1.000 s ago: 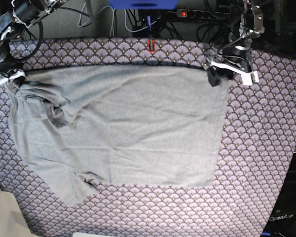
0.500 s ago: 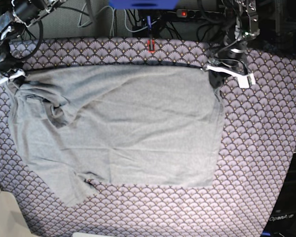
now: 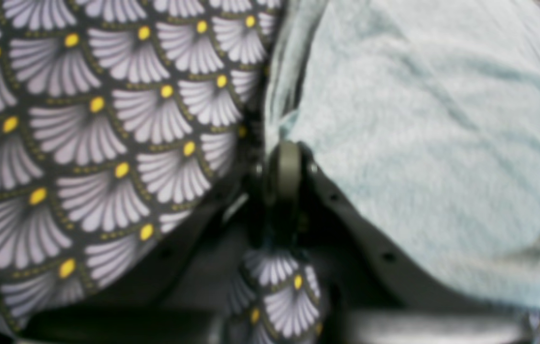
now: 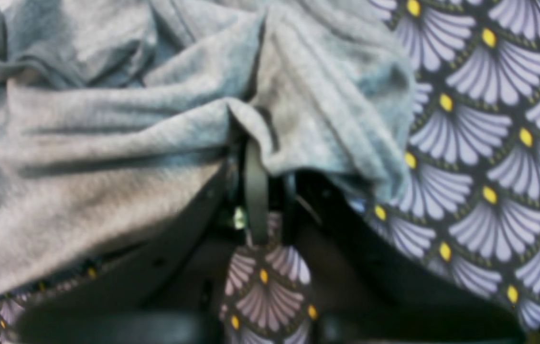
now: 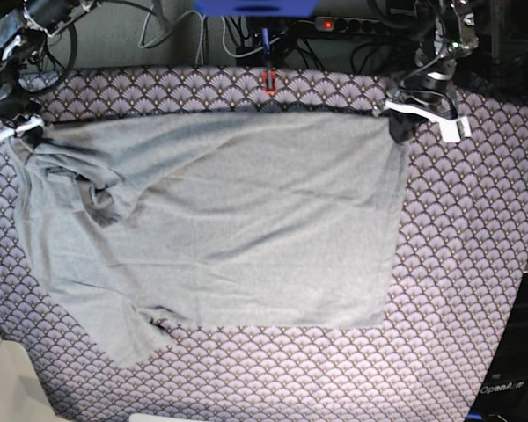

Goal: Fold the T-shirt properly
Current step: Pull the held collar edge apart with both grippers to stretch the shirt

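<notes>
Both grippers pinch far corners of the grey T-shirt (image 5: 220, 220) spread on the fan-patterned cloth (image 5: 458, 264): left gripper (image 5: 401, 128) clamped, right gripper (image 5: 28, 134) clamped.

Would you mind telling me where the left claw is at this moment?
In the base view, the left claw sits at the far right edge of the purple patterned cloth, shut on the far right corner of the grey T-shirt.
</notes>
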Tool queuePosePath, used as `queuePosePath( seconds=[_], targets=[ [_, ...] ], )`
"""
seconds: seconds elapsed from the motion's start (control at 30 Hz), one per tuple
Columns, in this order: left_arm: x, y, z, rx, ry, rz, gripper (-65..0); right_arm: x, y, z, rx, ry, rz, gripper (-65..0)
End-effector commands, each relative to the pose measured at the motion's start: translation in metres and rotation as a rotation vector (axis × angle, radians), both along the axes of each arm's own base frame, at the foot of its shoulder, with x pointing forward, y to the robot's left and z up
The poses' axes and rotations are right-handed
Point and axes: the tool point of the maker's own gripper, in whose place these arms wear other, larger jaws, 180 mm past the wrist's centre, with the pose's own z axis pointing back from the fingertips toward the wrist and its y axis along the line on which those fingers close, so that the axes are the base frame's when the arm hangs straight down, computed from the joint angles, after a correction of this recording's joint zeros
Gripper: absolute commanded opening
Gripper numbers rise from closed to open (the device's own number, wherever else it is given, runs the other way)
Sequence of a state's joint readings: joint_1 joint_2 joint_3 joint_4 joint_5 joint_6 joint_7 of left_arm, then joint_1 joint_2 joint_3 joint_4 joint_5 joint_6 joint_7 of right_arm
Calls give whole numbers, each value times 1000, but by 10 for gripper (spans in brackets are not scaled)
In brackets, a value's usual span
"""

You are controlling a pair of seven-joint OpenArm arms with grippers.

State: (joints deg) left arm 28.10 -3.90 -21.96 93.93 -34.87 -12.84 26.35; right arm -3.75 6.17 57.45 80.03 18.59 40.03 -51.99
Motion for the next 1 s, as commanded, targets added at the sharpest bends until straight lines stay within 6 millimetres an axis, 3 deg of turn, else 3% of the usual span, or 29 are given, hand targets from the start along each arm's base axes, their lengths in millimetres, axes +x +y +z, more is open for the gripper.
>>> queuePosePath(
  seconds=[0.0,0.4,0.6,0.97],
  targets=[
    [2,9,9,14,-25,9,-650,-12,-7,-2,-26,56,5,-650],
    [2,42,18,49,-17,7,-650,-38,-13,-7,-57,52,-16,-650],
    [3,54,34,85,-30,-17,-650,-53,-12,-5,-31,7,-33,-650],
    [-7,63,28,95,2,-3,-650,-79,-12,-9,-28,27,-45,-650]
  ],
)
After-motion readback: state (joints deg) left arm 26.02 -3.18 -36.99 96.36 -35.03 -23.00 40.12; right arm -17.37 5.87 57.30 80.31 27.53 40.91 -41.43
